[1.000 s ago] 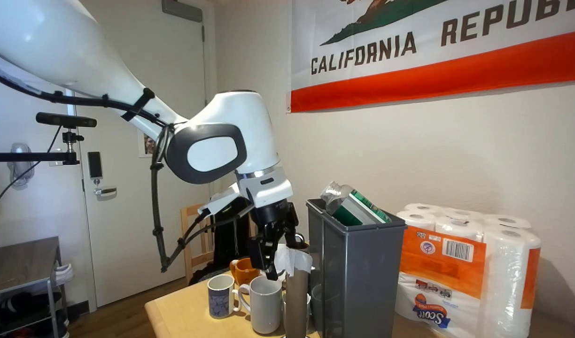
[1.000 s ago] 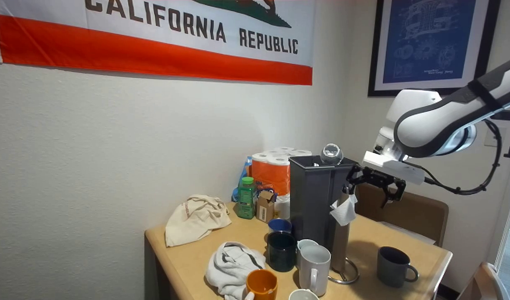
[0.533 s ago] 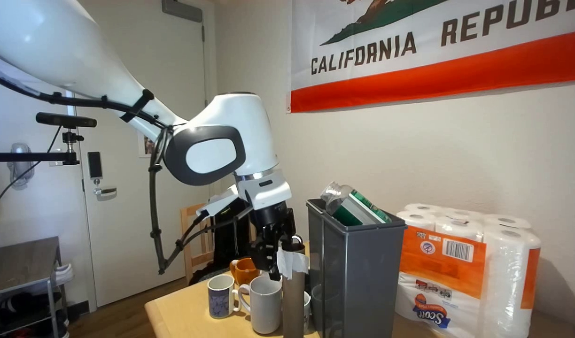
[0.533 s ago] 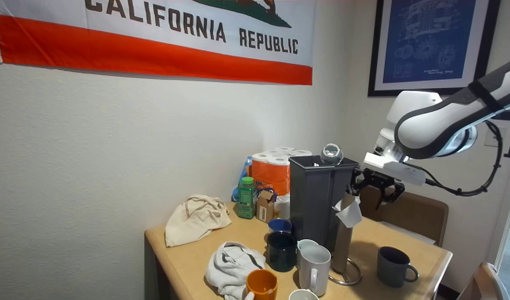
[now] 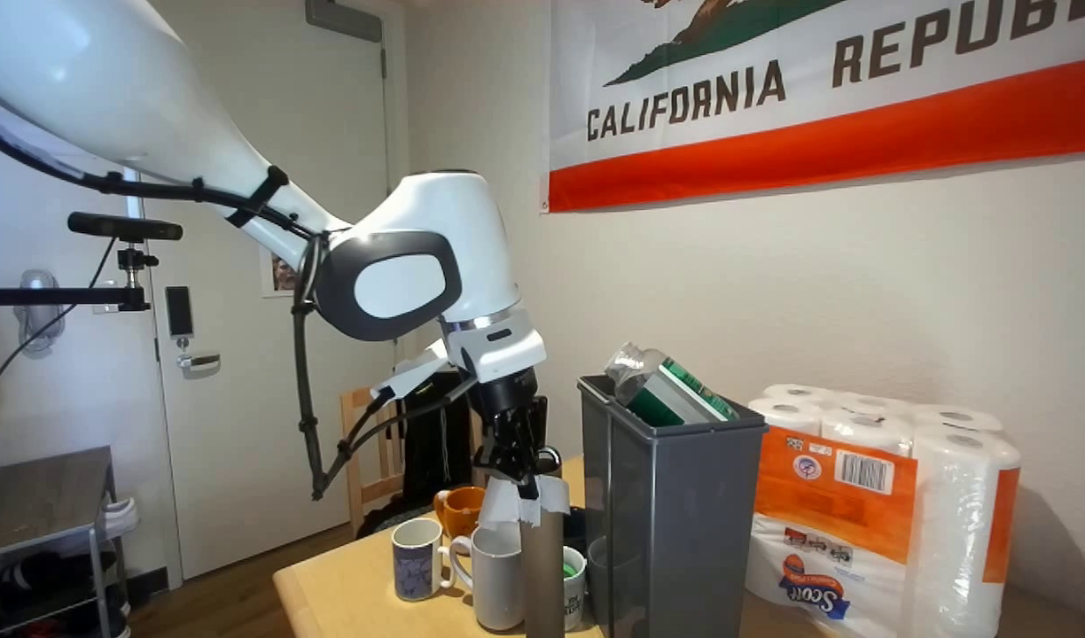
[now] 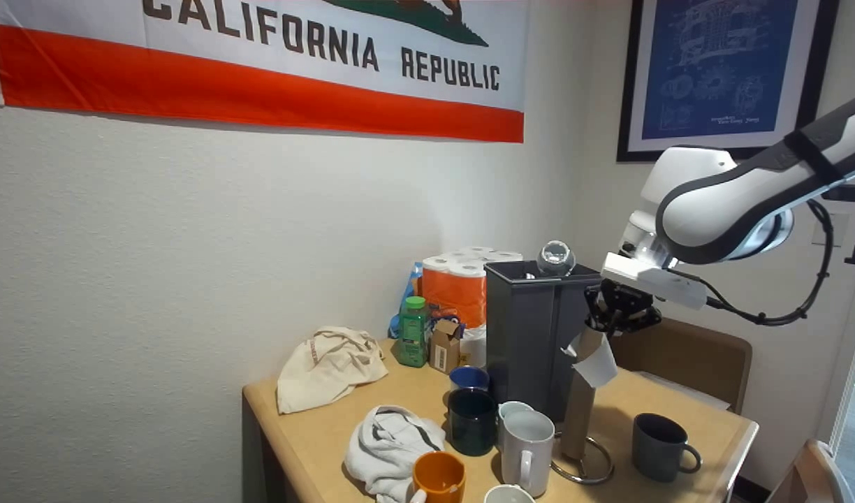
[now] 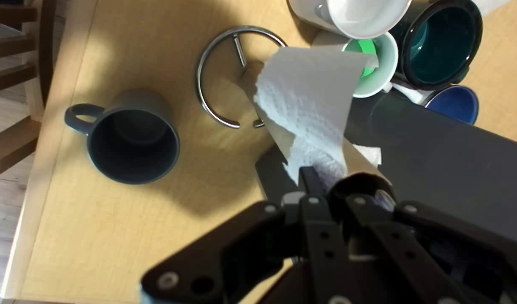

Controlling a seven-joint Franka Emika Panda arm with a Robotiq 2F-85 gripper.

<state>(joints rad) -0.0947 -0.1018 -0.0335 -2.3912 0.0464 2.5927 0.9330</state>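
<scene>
on the table (image 6: 413, 395), from left, there are a white cloth (image 6: 394, 450), a gray bin (image 6: 522, 335), the tilted cardboard tube (image 6: 579, 419), pinched at its top with white paper (image 6: 596, 363) by the narrow gripper (image 6: 603, 327), and a dark mug (image 6: 659, 450) at right.

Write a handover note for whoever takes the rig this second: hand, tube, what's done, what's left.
Hand: shut on the rim of the cardboard tube, one fingertip apparently inside it.
Where things are: tube on its metal holder, with a scrap of paper towel hanging at its top. Tall grey bin close beside it, dark grey mug on the opposite side.
Done: grip on the tube.
Left, as I read it: tube is not yet off the holder; probably draw it upward, minding the bin.
</scene>
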